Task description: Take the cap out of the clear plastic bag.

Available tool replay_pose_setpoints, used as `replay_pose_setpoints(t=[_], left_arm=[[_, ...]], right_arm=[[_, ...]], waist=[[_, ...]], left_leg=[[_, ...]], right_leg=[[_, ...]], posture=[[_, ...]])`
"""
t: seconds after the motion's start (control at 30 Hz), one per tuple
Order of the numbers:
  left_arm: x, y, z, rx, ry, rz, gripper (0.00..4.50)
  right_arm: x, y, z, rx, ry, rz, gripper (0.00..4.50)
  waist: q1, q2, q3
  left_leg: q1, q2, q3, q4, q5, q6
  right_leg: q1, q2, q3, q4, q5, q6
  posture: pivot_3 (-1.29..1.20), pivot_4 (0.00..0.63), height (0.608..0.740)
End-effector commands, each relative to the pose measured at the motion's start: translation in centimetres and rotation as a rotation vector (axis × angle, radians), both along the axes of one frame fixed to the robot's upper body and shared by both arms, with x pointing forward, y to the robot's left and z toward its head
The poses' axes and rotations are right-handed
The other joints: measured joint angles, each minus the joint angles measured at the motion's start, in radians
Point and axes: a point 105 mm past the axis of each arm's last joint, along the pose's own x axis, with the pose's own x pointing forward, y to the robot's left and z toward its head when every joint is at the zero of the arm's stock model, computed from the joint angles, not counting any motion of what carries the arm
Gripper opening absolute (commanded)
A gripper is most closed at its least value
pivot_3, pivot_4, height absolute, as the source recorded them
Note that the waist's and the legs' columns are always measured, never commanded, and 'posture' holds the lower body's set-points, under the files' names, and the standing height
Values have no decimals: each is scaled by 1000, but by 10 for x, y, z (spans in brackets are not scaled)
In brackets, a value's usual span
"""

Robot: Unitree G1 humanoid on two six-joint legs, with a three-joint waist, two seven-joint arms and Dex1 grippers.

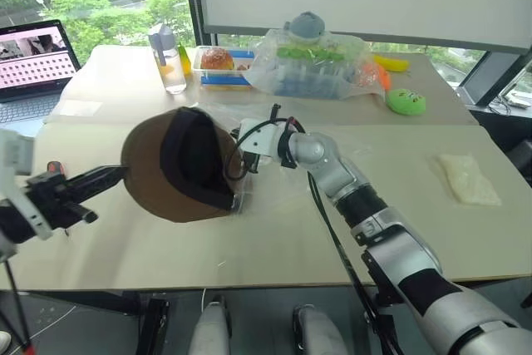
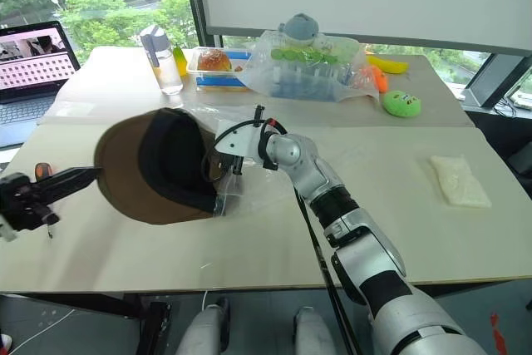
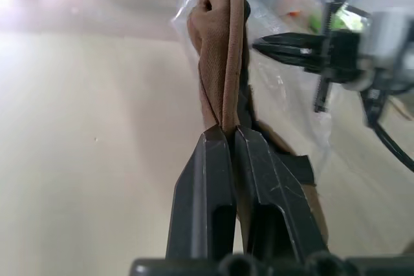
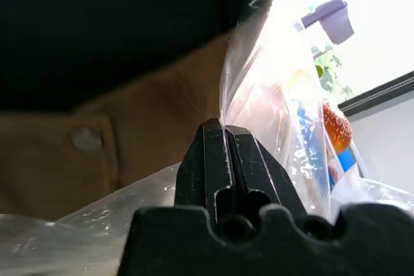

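Note:
The cap point(image 1: 179, 164), brown with a black panel, hangs on edge above the table at centre left. My left gripper point(image 1: 119, 175) is shut on its brim edge, which the left wrist view shows pinched between the fingers point(image 3: 207, 172). The clear plastic bag point(image 1: 270, 190) lies crinkled on the table to the cap's right, its mouth against the cap's far side. My right gripper point(image 4: 223, 126) is shut on a fold of the bag's film, right beside the cap point(image 4: 129, 134). The cap's lower right rim is veiled by plastic.
A laptop point(image 1: 33, 64) stands at the far left. Along the back are a water bottle point(image 1: 170, 60), a food box point(image 1: 218, 64), a lumpy clear bag point(image 1: 320, 68) with a plush toy on top, and a green toy point(image 1: 406, 101). A white pouch point(image 1: 470, 179) lies at the right.

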Motion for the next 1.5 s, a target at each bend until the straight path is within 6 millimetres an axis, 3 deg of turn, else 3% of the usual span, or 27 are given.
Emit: replay_pose_setpoints(t=[0.03,0.17,0.37,0.5,0.67,0.77,0.9,1.03,1.13,1.17,1.27,1.3,1.33,1.37,1.47,1.5], left_arm=[[-30,-17,38,8,-192,-181,32],[-57,-24,75,-76,-363,-308,32],[-61,-9,116,-215,-582,-235,32],[-36,9,130,-284,-677,-56,32],[24,28,123,-492,-695,217,32],[63,24,101,-584,-634,321,32],[95,30,73,-637,-571,464,32],[120,34,31,-626,-431,578,32],[132,46,-23,-666,-233,708,32],[135,54,-52,-666,-129,786,32],[129,68,-109,-699,53,934,32],[128,69,-115,-717,67,942,707],[127,68,-118,-734,68,935,816],[126,64,-118,-764,64,915,1211],[128,43,-101,-850,38,781,2200],[129,27,-90,-830,28,676,2543]], right_arm=[[2,1,19,23,-58,19,0],[6,-1,17,12,-56,10,0],[8,-3,18,9,-57,9,0],[9,-5,18,8,-59,5,0],[10,-11,17,9,-55,-14,0],[10,-14,18,10,-57,-24,0],[10,-22,19,8,-58,-46,0],[11,-29,18,5,-57,-67,0],[10,-33,18,3,-51,-80,0],[10,-34,18,2,-48,-84,0],[10,-37,17,-2,-43,-92,0],[10,-37,18,-3,-43,-93,0],[9,-38,18,-3,-43,-94,0],[9,-38,18,-4,-43,-97,0],[9,-39,18,-6,-39,-98,0],[9,-39,18,-7,-32,-95,0]], waist=[[-4,0,0],[-9,0,0],[-10,0,0],[-5,0,0],[15,0,0],[23,-1,0],[22,-2,0],[18,-2,0],[15,-2,0],[16,-2,0],[14,-2,0],[15,-2,0],[16,-2,0],[18,-2,0],[24,-2,0],[26,-2,0]], left_leg=[[0,0,0,0,0,0],[0,0,0,1,0,0],[0,0,0,1,0,0],[0,0,0,1,0,0],[2,0,0,3,0,0],[1,0,0,6,1,0],[0,-1,0,8,1,0],[1,-1,0,8,1,0],[1,0,0,8,1,0],[1,0,0,8,1,0],[2,0,0,8,1,0],[2,0,0,9,1,0],[1,0,0,9,1,0],[1,0,0,9,1,0],[1,0,-1,9,1,0],[1,0,0,10,1,0]], right_leg=[[0,0,0,0,0,0],[0,0,0,-1,-1,1],[1,0,0,-1,-2,3],[2,0,0,0,-2,3],[5,0,0,0,-1,3],[7,1,0,0,1,3],[9,1,0,-2,6,8],[9,1,0,-1,7,9],[9,2,1,-1,7,9],[9,2,0,-1,7,9],[10,2,1,-1,6,10],[10,2,1,-1,7,10],[10,2,1,-1,7,10],[10,2,1,-1,7,10],[10,2,0,-1,6,10],[11,2,0,-1,6,10]], posture=[[0,150,740],[0,150,740],[0,150,740],[0,150,740],[0,150,740],[0,150,740],[0,150,740],[0,150,740],[0,150,740],[0,150,740],[0,150,740],[0,150,740],[0,150,740],[0,150,740],[0,150,740],[0,150,740]])
